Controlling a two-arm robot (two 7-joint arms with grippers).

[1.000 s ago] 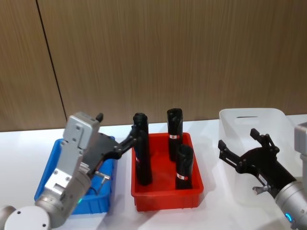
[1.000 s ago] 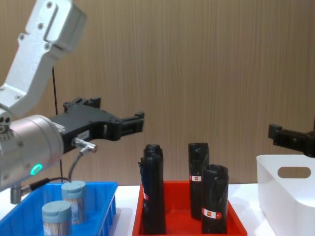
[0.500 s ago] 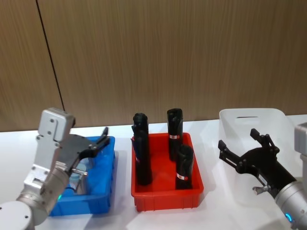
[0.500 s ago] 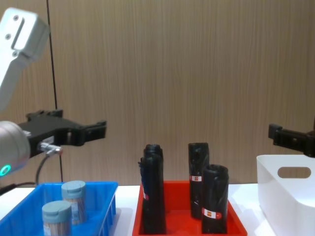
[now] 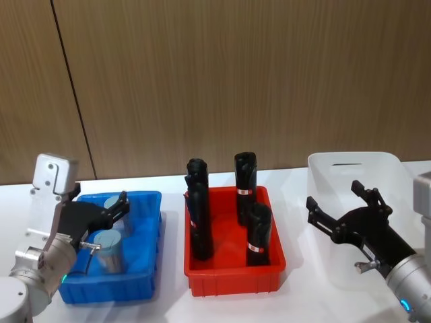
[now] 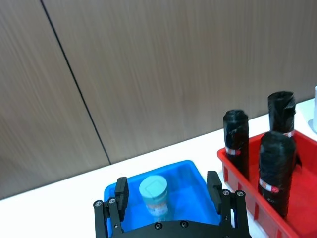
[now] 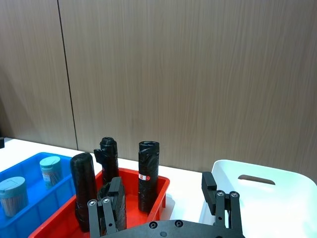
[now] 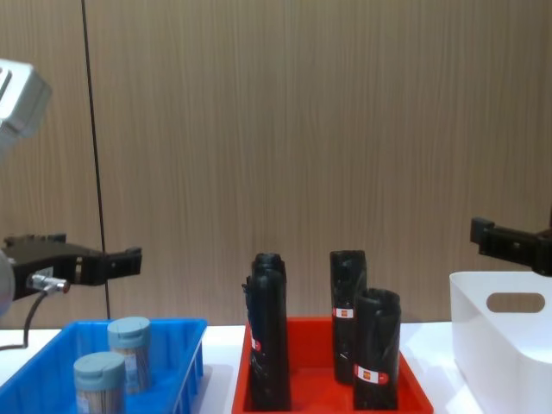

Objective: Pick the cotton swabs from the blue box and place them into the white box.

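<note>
One white table [image 5: 172, 309], wood-panelled wall [image 5: 236, 74]

Head looks down, chest looks level, both wrists look forward; all share the red bin [image 5: 236, 279].

The surface [image 5: 172, 306] in front of me is plain white and runs back to a far edge under a wood-panelled wall. Three bins sit directly on it in a row near that far edge: the blue box [image 5: 114, 291] toward my left end, a red bin [image 5: 236, 280] about the middle, and the white box [image 5: 377, 156] toward my right end. Only a narrow strip of bare surface parts the blue box from the red bin, while a wider strip separates the red bin and the white box.
</note>
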